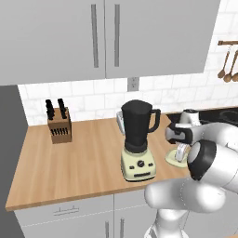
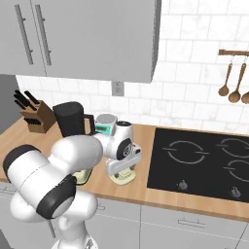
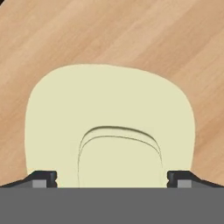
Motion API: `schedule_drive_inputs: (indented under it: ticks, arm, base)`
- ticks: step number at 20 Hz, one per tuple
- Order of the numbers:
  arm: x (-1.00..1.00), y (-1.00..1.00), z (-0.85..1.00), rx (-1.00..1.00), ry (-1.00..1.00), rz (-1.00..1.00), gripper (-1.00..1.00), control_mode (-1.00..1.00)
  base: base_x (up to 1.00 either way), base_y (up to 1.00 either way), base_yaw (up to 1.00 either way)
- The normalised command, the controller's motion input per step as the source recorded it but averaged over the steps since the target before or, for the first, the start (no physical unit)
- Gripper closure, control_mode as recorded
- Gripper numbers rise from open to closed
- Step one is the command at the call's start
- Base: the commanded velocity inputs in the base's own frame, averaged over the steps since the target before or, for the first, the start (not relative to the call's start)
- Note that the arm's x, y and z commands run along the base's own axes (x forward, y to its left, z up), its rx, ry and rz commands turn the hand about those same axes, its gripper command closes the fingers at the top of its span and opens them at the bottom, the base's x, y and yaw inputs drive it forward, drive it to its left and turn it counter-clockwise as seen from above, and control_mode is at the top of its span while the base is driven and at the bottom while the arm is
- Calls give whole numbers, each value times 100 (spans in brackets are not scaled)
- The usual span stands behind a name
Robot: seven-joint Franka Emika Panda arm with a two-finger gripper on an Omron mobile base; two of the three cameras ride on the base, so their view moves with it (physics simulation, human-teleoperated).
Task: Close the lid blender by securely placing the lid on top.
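While the knife block (image 1: pixel 59 123) stands far off to the gripper's left on the wooden counter (image 1: pixel 69 162), the blender (image 1: pixel 137 139) sits just left of it, jar mouth uncovered. Spread wide and holding nothing, the gripper (image 3: pixel 112 177) hovers right over the lid (image 3: pixel 109 118), which lies flat on the counter. Beyond, to its right, lies the black cooktop (image 2: pixel 204 160).

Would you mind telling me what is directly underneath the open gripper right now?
The lid lies flat on the wooden counter, its raised knob between the fingertips of the gripper. The counter beneath the lid is covered, so it cannot be seen.
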Motion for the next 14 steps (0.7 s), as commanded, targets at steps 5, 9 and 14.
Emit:
schedule_drive_inputs:
  ticks: [5,9,14]
  arm:
    - [0,2,-50,0,1,3,100,-100]
    - [0,3,-18,0,0,1,100,-100]
    - [-18,3,39,0,-2,3,100,-100]
  base:
    - [0,0,0]
    - [0,0,0]
    - [0,0,0]
